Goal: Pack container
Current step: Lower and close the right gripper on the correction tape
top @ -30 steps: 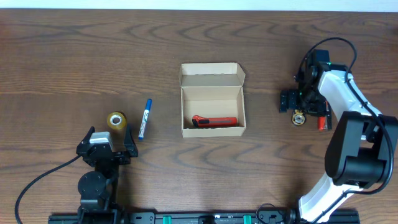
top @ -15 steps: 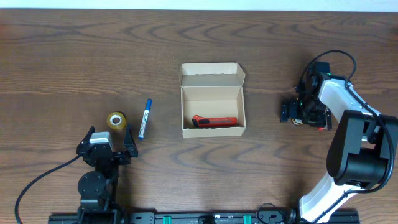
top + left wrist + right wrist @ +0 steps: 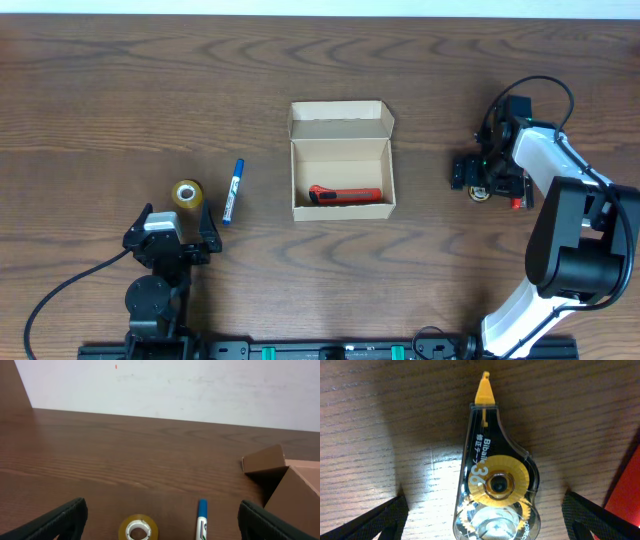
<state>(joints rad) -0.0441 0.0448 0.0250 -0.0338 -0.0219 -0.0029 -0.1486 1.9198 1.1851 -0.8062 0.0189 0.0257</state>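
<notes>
Since a second ago the right claw (image 3: 488, 180) has slid back toward its own base and now sits over the correction tape (image 3: 495, 475), which earlier lay in the open just behind it. The left claw (image 3: 162, 521) has not moved, and nothing else on the table (image 3: 100, 100) has shifted.

By count there is one container (image 3: 340, 160), one red-and-black knife (image 3: 345, 194) inside it, one blue marker (image 3: 202, 520), one yellow roll of tape (image 3: 139, 527), one correction tape and one red thing (image 3: 626, 495).

From overhead, the right claw hides most of the correction tape. In the right wrist view the tape's lower end runs off the frame. The red thing shows only as a sliver at the edge, too little to name. In the left wrist view the roll, the marker and the container are all cut off by the frame.

The right claw is spread wide, one finger on each side of the correction tape and clear of it, gripping nothing. Whether its tips touch the wood I cannot tell. The red thing lies just beside its right finger. The left claw is also spread wide and holds nothing. The roll and marker lie just ahead of it, between its fingers.

The container stands with its lid back, ahead and right of the left claw, well apart to the left of the right claw.
</notes>
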